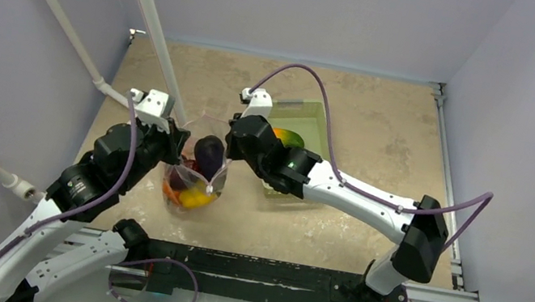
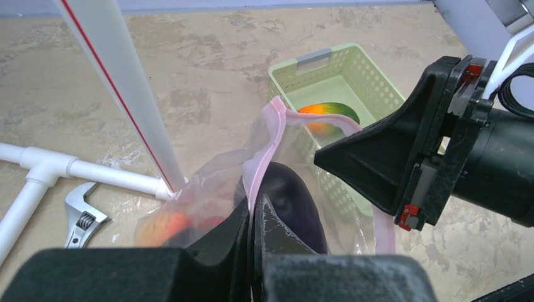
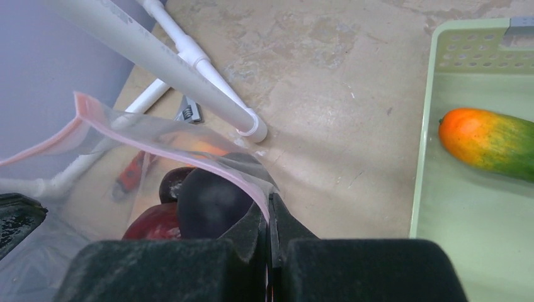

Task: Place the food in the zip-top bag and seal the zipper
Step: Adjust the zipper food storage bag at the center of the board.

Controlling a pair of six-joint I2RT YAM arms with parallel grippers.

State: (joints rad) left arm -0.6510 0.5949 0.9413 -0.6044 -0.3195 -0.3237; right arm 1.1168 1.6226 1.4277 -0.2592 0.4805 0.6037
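Observation:
The clear zip-top bag (image 1: 193, 186) stands between both arms, mouth up. My left gripper (image 1: 183, 155) is shut on the pink zipper (image 2: 272, 132) at the mouth's left side. My right gripper (image 1: 229, 153) is shut on the same strip (image 3: 157, 141) at the right side. A purple eggplant (image 1: 208, 149) stands inside the bag, below the mouth. Below it lie a red apple (image 3: 154, 225), a dark plum (image 3: 171, 182) and a yellow piece (image 1: 195, 198). One orange-and-green fruit (image 1: 287, 136) lies in the basket. The slider tab is not visible.
The pale green basket (image 1: 309, 119) sits right of the bag, under my right arm. White pipes (image 1: 148, 12) slant over the table's left side. A red-handled wrench lies on the table by the pipes.

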